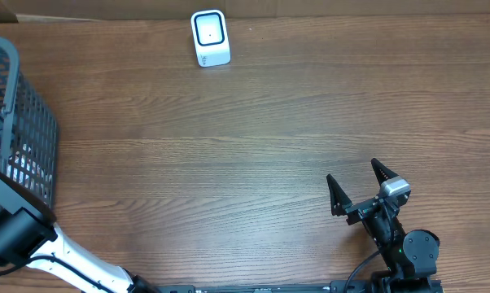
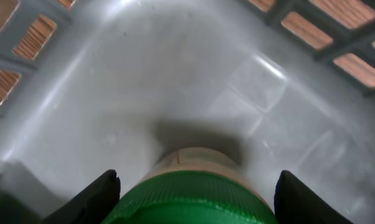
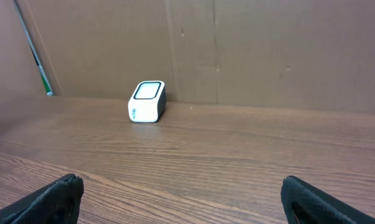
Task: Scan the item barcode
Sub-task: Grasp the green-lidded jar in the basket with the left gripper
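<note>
**Left claw down in the basket, straddling the green-capped item**

On my left wrist feed, the left claw [image 2: 198, 179] is inside the grey plastic lattice basket [image 1: 33, 114], low over its smooth grey floor. Its two dark fingers [image 2: 103, 196] stand on either side of a container with a green ribbed cap and a pale tan body [image 2: 194, 199], which fills the gap between them. The fingers sit very close to the cap's sides, and they are pinching it.

On the overhead feed, the basket sits at the left edge of the brown wooden surface [image 1: 245, 138], and the left arm reaches into it from the near side.

The white box-shaped barcode scanner [image 1: 209, 37] stands at the far edge, a little left of centre and well apart from the basket. The right claw [image 1: 351, 169] is at the near right, spread wide and holding nothing, its fingers pointing toward the far side.
</note>
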Tool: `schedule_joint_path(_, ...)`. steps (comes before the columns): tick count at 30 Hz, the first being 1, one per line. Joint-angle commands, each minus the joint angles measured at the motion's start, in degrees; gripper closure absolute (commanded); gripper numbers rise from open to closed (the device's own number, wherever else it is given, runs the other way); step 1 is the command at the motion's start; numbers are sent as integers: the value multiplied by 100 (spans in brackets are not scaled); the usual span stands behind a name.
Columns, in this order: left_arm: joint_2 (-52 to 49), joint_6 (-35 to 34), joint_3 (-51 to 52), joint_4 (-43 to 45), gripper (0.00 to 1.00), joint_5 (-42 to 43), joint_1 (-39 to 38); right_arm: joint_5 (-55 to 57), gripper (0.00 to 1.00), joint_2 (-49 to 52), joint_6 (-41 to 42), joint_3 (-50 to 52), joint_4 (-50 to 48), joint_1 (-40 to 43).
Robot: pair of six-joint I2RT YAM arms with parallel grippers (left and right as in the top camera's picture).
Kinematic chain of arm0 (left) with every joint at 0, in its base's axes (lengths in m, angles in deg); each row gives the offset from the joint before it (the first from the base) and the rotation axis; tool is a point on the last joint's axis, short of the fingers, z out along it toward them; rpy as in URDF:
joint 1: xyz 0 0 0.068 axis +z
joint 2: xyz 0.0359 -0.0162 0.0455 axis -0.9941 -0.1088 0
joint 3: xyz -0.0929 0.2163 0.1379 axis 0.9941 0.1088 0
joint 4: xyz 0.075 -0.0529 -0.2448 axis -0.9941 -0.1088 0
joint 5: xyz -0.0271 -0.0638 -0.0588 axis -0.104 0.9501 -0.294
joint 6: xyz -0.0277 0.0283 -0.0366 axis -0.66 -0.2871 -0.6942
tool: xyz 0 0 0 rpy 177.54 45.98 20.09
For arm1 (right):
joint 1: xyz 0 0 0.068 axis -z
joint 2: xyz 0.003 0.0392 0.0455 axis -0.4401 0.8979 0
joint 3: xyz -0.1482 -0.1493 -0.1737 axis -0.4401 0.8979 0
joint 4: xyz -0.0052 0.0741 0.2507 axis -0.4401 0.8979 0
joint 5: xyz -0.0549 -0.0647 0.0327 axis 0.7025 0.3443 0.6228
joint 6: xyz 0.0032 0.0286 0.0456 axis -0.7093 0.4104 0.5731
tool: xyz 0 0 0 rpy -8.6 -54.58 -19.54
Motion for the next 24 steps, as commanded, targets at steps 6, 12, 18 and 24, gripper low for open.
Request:
schedule_joint_path(6,704,-542,-719,-271,66,66,-55,4,0,-57,17,61,-28,-26)
schedule_joint_path(12,1729,-942,-737,-310,67,251,-68,7,0,-57,17,61,-28,-26)
schedule_joint_path(18,2870,-1176,-737,-404,67,815,-125,4,0,-57,17,61,-28,-26)
schedule_joint_path(24,4026,-1152,-737,-1021,67,1445,-649,7,0,-57,17,61,-28,-26)
